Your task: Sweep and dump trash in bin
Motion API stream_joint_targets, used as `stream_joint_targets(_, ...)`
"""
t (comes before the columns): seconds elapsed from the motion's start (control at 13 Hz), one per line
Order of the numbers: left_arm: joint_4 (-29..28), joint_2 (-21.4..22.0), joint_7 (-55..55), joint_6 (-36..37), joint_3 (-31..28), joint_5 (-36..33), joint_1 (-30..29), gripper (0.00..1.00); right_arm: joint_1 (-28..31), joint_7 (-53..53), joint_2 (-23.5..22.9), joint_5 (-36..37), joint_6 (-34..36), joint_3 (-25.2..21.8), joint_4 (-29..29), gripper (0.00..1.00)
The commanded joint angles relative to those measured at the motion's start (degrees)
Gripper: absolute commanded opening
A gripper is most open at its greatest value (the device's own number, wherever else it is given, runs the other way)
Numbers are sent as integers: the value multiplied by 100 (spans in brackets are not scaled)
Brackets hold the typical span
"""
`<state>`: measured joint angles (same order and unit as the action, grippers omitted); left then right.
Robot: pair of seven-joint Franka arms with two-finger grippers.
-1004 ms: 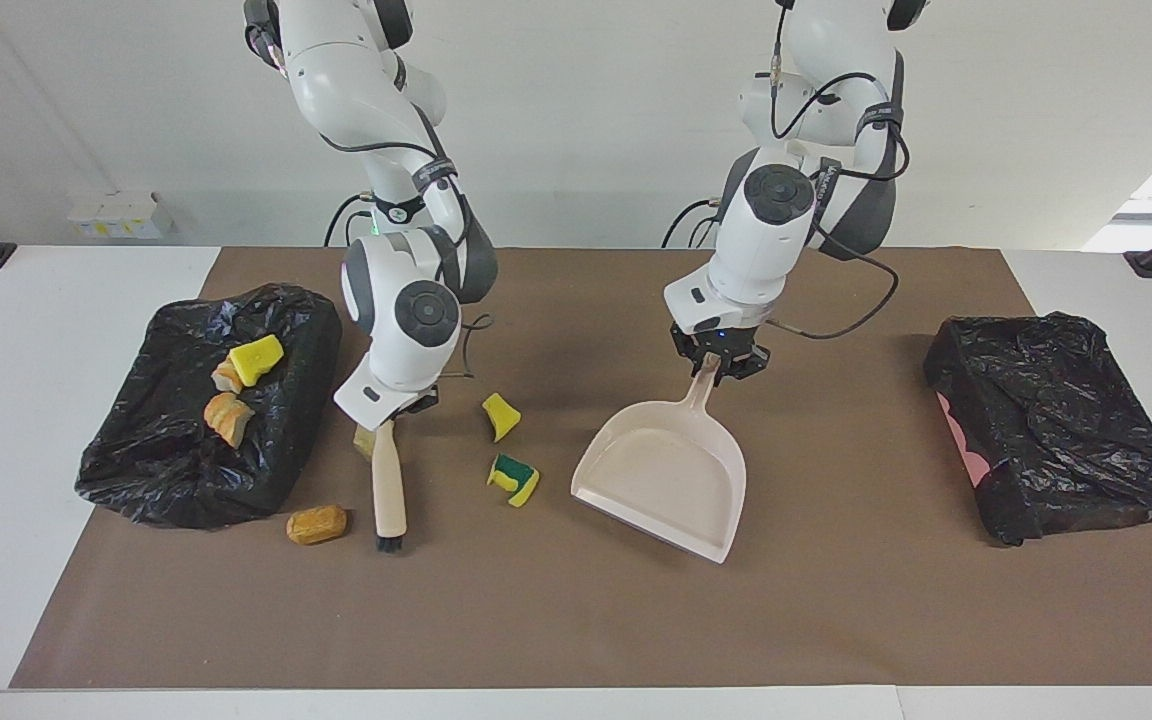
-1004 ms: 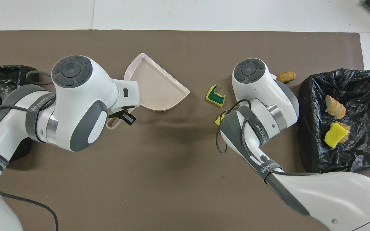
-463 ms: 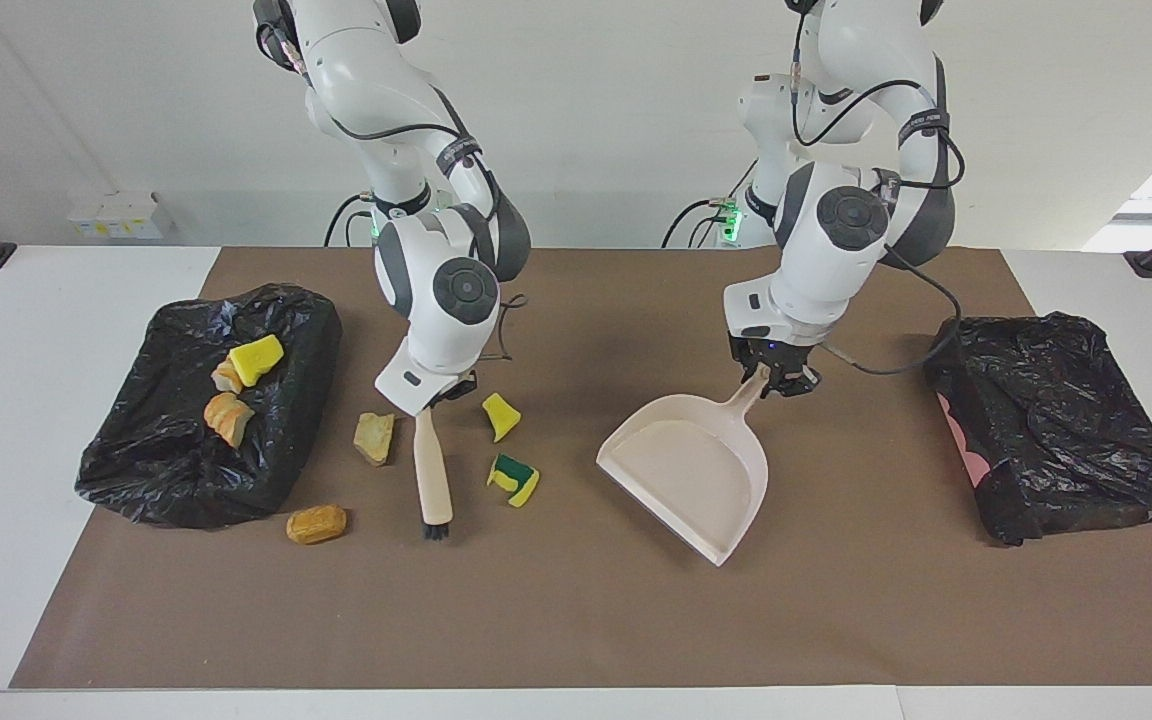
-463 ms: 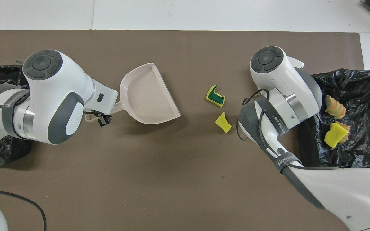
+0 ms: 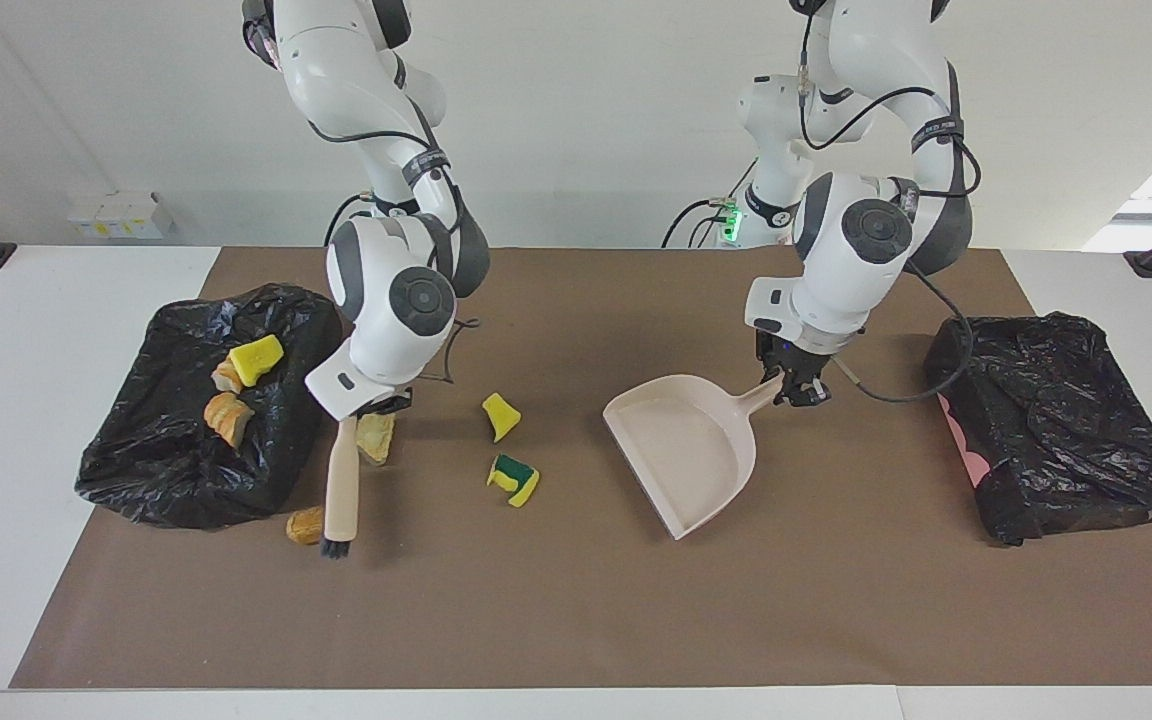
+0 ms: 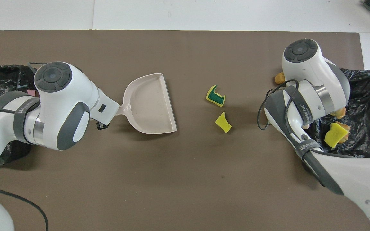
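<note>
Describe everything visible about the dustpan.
The dustpan is pale beige, smooth like plastic, with a flat scoop, raised side walls and a short handle. It is empty. The left gripper is shut on the handle, and the open edge faces the right arm's end of the table, where loose scraps lie.

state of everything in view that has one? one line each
left gripper: shut on dustpan handle
right gripper: shut on brush handle
dustpan: empty, on the mat
brush: bristles down by the orange-brown chunk
bin at the right arm's end: open, three chunks inside
bin at the left arm's end: nothing visible inside
</note>
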<state>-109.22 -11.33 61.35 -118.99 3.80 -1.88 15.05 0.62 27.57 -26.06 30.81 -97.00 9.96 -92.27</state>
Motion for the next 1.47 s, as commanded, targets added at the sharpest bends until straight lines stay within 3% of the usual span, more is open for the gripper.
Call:
stream_joint_targets(0.0, -556, 394, 273, -388, 6, -111, 111, 0, -36, 416, -312, 188, 15, 85, 121, 0)
stream_joint_targets(0.39, -793, 509, 114, -555, 6, -120, 217, 0, -650, 259, -295, -389, 7, 216, 130, 0)
stream_joint_targets(0.54, -794, 501, 106, -573, -2, -120, 148, 0, -677, -477, -216, -1022, 15, 401, 121, 0)
stream_joint_targets(0.93, -1031, 501, -34, -678, -3, -120, 147, 0, -686, -1859, 4, -1585, -28, 788, -203, 0)
stream_joint_targets(1.24, -1181, 588, -464, -582, -3, -120, 138, 0, -774, -1519, 4, -2587, -844, 1025, -318, 0)
stream_joint_targets(1.39, -1339, 685, -580, -582, -3, -129, 147, 0, -1124, -1238, 39, -2817, -864, 1026, -327, 0)
